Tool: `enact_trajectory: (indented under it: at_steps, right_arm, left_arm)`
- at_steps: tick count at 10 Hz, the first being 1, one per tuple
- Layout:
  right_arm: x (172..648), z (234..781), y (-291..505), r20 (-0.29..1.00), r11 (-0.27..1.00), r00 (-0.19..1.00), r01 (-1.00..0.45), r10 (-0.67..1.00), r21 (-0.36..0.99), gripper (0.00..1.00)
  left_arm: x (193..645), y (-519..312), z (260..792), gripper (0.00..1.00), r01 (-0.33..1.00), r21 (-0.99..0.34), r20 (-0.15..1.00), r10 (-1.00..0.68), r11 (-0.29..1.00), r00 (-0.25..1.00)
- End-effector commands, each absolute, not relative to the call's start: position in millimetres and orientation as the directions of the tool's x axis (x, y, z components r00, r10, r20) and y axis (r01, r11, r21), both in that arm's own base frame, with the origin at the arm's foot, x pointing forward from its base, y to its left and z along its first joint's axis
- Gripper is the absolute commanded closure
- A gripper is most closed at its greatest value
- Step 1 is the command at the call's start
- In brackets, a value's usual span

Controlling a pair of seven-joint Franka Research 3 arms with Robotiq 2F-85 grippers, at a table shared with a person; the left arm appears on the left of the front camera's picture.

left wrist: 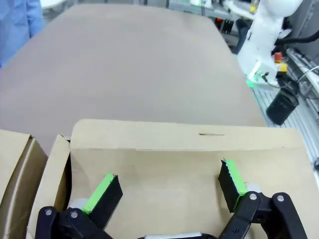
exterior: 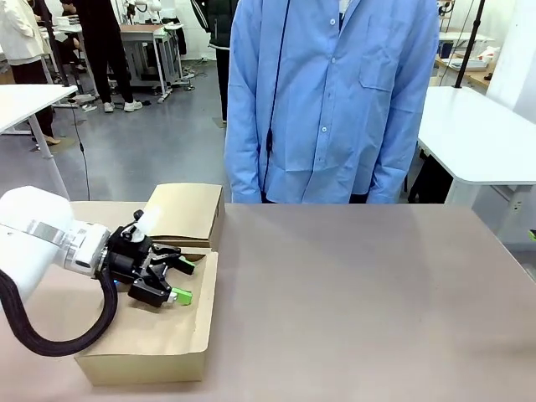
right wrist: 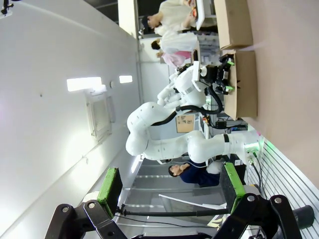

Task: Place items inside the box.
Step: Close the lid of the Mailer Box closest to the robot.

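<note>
left gripper (exterior: 177, 280) hangs wide open, empty, above the box (exterior: 159, 335) flap.

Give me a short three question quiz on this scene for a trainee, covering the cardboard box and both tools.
1. True or false: the left tool grips the brown cardboard box's flap.
2. Multiple choice: where is the person in the blue button-up shirt? A) at the table's far side, B) beside the robot's left arm, C) seated on the table.
3. Fill in: the right tool has its jaws ____.

Key:
1. False; it hovers open over the flap, holding nothing.
2. A.
3. Open, with only the room between the green pads.
</note>
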State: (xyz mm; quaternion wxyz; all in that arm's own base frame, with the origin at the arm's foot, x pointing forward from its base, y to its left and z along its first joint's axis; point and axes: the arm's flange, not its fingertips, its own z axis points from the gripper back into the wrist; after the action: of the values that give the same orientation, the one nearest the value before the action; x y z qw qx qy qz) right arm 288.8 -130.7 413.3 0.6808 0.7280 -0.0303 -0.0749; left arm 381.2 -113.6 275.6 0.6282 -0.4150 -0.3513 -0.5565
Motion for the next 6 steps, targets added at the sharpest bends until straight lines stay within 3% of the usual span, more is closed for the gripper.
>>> enact_trajectory:
  at_steps: [1,4,6]
  right_arm:
    - [286.8,419.5,-128.7,-0.091,-0.088,0.985,0.078,-0.149,0.993,0.00]
    - [286.8,419.5,-128.7,-0.091,-0.088,0.985,0.078,-0.149,0.993,0.00]
    - [286.8,419.5,-128.7,-0.091,-0.088,0.985,0.078,-0.149,0.993,0.00]
  left_arm:
    - [219.9,-80.8,295.4,0.00,0.986,-0.165,0.924,-0.347,0.025,0.164]
    - [214.7,-32.2,378.9,0.00,0.972,-0.235,0.969,-0.086,-0.020,0.233]
    - [230.6,1.4,410.0,0.00,0.894,-0.435,0.880,-0.157,0.110,0.447]
